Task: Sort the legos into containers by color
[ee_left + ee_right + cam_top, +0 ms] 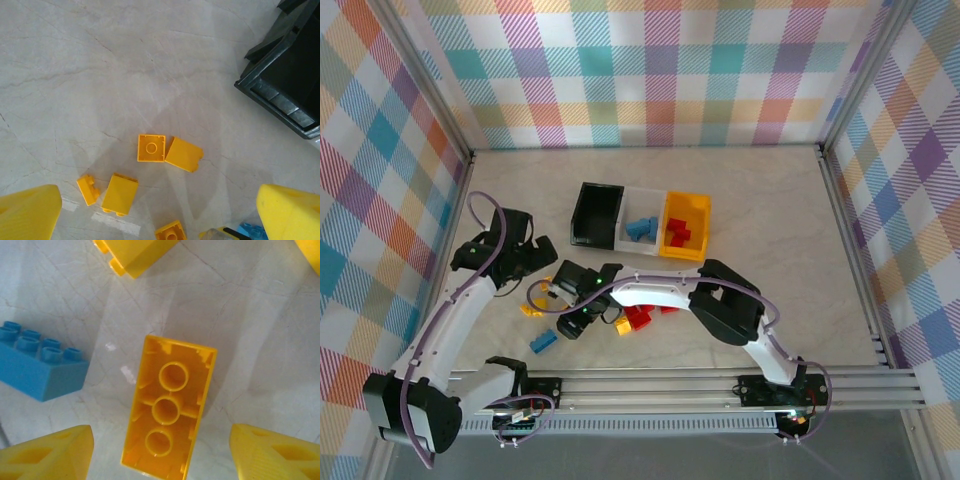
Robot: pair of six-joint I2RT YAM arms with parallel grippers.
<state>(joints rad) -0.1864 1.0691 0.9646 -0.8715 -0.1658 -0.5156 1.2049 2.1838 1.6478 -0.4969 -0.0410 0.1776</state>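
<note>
Three bins stand in a row: black (595, 215), white (642, 228) holding blue bricks, yellow-orange (685, 225) holding red bricks. My right gripper (162, 450) is open low over the table, astride a long yellow brick (167, 412) lying studs-down. A blue brick (37, 365) lies to its left. My left gripper (160, 205) is open above several loose yellow bricks: a square one (151, 148), a tilted one (184, 154) and a flat one (120, 194). Seen from the top camera, the left gripper (520, 262) and right gripper (572, 308) hang close together.
Red bricks (640, 318) lie under the right arm, with a blue brick (542, 342) near the front rail. The black bin's corner (290, 75) sits at the right of the left wrist view. Plaid walls close in the table on three sides.
</note>
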